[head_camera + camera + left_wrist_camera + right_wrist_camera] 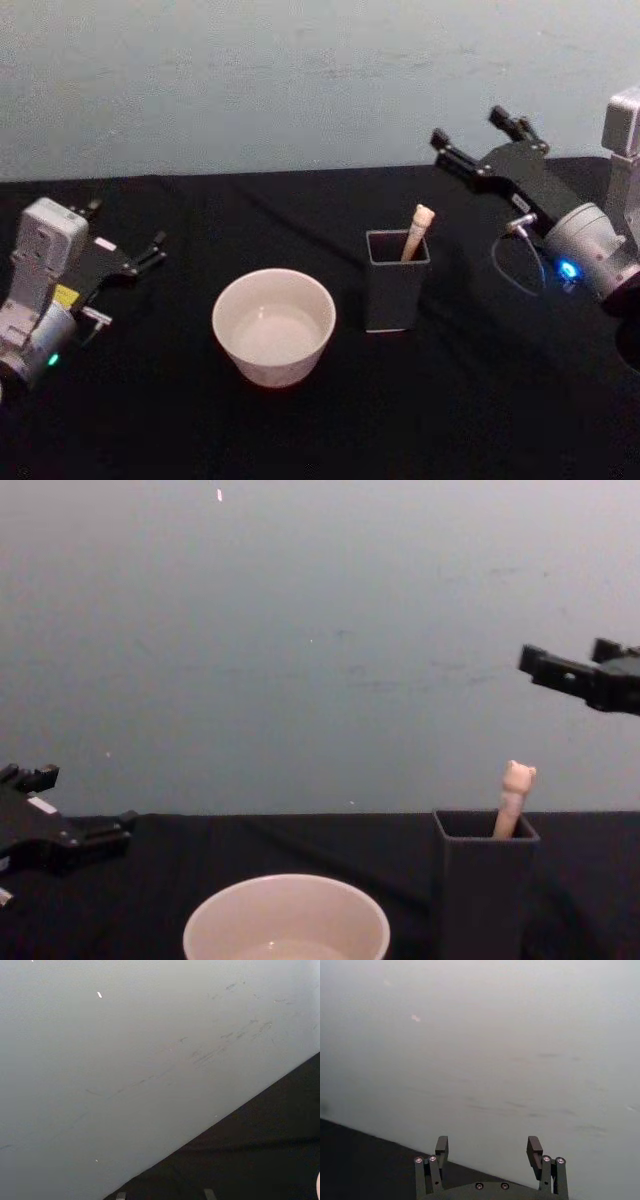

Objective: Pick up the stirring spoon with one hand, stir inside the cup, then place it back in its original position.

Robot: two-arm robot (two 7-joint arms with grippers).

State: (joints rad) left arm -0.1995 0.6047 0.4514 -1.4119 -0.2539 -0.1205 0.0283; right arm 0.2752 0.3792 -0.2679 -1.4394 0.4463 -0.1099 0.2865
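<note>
The stirring spoon's beige bear-topped handle [417,232] sticks up out of the dark grey square holder [392,295], right of table centre; its bowl is hidden inside. From the chest the handle [514,798] leans against the holder's [480,900] right side. Left of the holder stands the cream-white cup [275,368] [285,881]. My right gripper [468,127] [567,655] hovers open and empty, above and to the right of the spoon; in the right wrist view the gripper [488,1146] has its fingers wide apart. My left gripper [152,251] [75,800] rests open at the table's left.
A black cloth [480,400] covers the table, and a plain pale wall [300,70] stands close behind it. A cable [515,262] loops from the right wrist, to the right of the holder.
</note>
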